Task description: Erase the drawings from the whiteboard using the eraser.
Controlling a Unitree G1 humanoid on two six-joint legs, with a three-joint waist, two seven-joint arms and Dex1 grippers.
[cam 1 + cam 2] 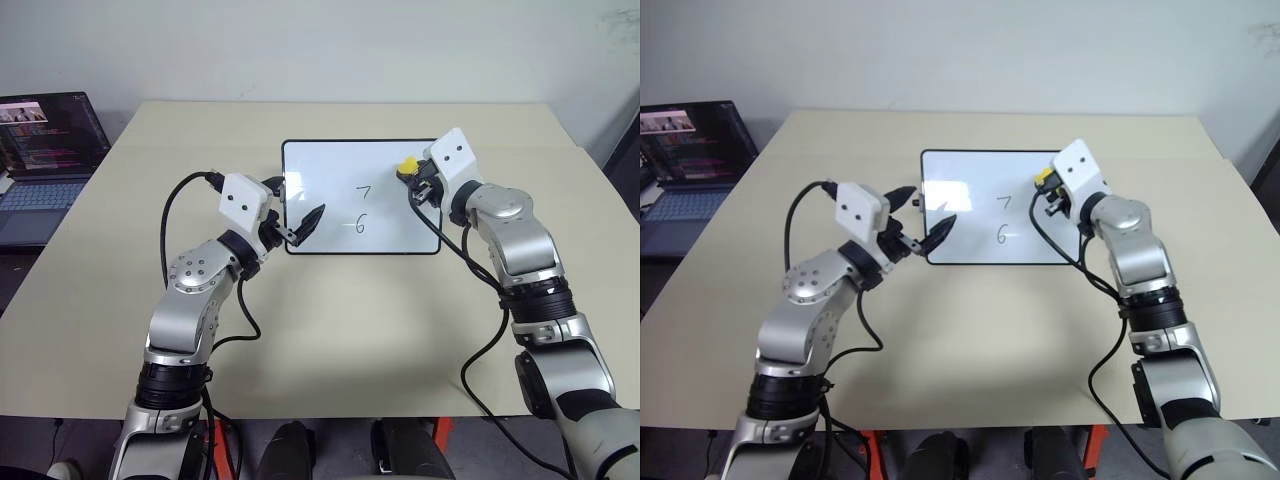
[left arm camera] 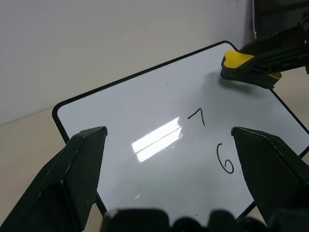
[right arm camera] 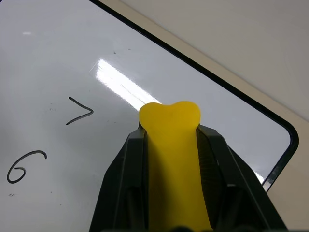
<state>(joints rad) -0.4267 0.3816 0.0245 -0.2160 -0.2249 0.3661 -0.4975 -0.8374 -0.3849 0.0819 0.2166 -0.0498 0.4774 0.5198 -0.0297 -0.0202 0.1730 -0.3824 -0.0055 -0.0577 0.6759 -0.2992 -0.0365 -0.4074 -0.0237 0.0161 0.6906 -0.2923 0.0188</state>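
Right gripper (image 1: 412, 180): clamped on the eraser (image 1: 407, 164).
Left gripper (image 1: 300, 222): spread wide, empty.
Drawings (image 1: 362, 208): just beside the eraser, toward the left gripper, on the whiteboard (image 1: 330, 170); right arm nearer.

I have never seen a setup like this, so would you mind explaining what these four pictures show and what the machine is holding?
This is a humanoid robot with two arms, each ending in a two-fingered black hand. The two wide pictures come from cameras on its head, looking down over a beige table. The two close-ups come from a camera on each wrist, looking along that hand's fingers.

On the table lies a small whiteboard with the digits 7 and 6 written on it. A laptop sits to the robot's left.

The right hand is shut on a yellow eraser, held over the board's far right corner. The left hand is open at the board's left edge, one finger over the board.
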